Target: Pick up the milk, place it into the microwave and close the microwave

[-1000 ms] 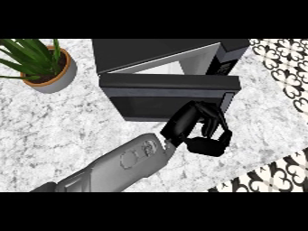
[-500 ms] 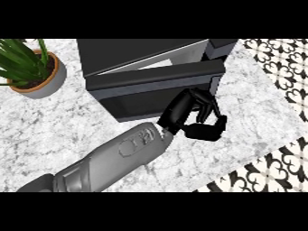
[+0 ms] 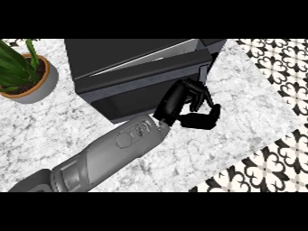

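The black microwave (image 3: 126,52) stands at the back of the marble counter (image 3: 63,131). Its door (image 3: 133,94) is ajar, and a thin pale strip of the inside shows above its top edge. No milk can be seen; the door and the casing hide the inside. My left hand (image 3: 176,101) rests against the outer face of the door at its free right end. The fingers (image 3: 195,92) are curled and the thumb (image 3: 203,121) sticks out to the right, with nothing held. The grey left forearm comes in from the lower left. My right hand does not show.
A green plant in an orange-rimmed pot (image 3: 30,83) stands left of the microwave. The counter ends at the right and lower right, where patterned black-and-white floor tiles (image 3: 283,81) show.
The door has swung nearer to the microwave's body, narrowing the gap. My left hand has followed it, pushing away from me. The whole scene has drifted slightly left in view.
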